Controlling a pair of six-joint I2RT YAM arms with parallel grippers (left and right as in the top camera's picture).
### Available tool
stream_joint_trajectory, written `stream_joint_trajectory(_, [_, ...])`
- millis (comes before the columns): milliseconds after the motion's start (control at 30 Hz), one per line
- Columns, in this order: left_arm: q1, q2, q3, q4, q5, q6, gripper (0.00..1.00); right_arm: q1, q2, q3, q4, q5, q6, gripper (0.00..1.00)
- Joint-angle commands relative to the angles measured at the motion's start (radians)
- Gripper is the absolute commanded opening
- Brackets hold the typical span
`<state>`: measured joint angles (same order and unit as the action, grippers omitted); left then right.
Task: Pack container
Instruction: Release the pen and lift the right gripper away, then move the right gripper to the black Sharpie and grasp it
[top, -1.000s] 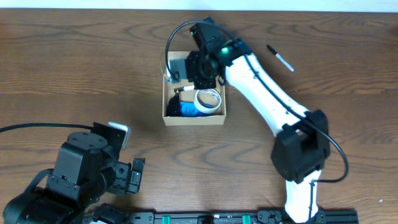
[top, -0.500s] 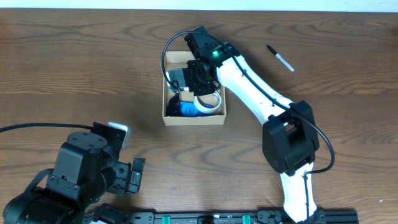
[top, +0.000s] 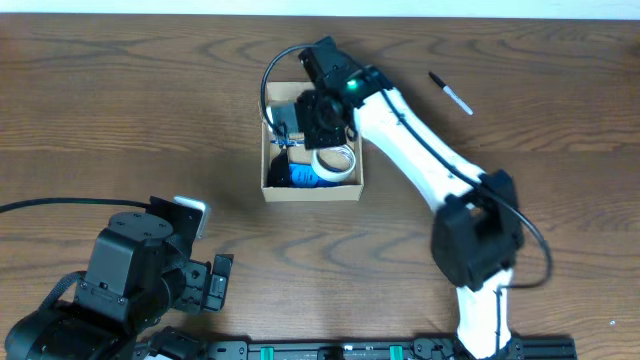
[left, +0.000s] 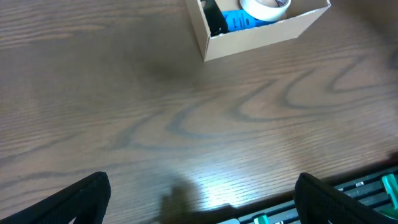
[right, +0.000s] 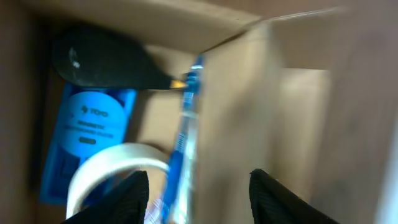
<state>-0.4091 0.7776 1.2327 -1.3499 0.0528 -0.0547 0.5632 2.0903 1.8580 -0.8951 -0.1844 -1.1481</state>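
Note:
The container (top: 312, 192) is a small open tan box at mid-table. It holds a white tape roll (top: 335, 162), a blue packet (top: 300, 176) and a dark object. My right gripper (top: 316, 112) hangs over the box's far part. In the right wrist view its fingers (right: 202, 193) are open, straddling a box wall (right: 249, 93) with a blue pen (right: 185, 124) leaning on it, beside the tape roll (right: 106, 162), blue packet (right: 87, 137) and black object (right: 106, 62). My left gripper (left: 208, 199) is open and empty over bare table, with the box (left: 261, 37) far ahead.
A black pen (top: 450, 93) lies on the table to the right of the box, beyond the right arm. The left arm (top: 130, 275) sits at the near left corner. A black rail (top: 380, 350) runs along the near edge.
My right gripper has stayed over the box's far part, shifting only slightly, while its elbow swung left and back. The left arm has not moved.

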Motion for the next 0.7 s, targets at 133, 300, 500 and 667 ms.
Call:
stream_joint_trajectory(133, [0.003,-0.001,0.014,-0.001,0.0,0.007,0.95,-0.066,-0.294,0.008,0.071,0.114,0.181,0.56])
stream_joint_trajectory(300, [0.003,-0.001,0.014,0.0,0.0,0.007,0.95,-0.211,-0.327,0.008,0.09,0.129,0.354,0.61])
stream_joint_trajectory(500, [0.003,-0.001,0.014,0.0,0.0,0.007,0.95,-0.43,-0.283,0.006,0.085,0.128,0.629,0.63])
stream_joint_trajectory(667, [0.003,-0.001,0.014,-0.001,0.0,0.007,0.95,-0.55,-0.209,0.006,0.063,0.128,0.708,0.64])
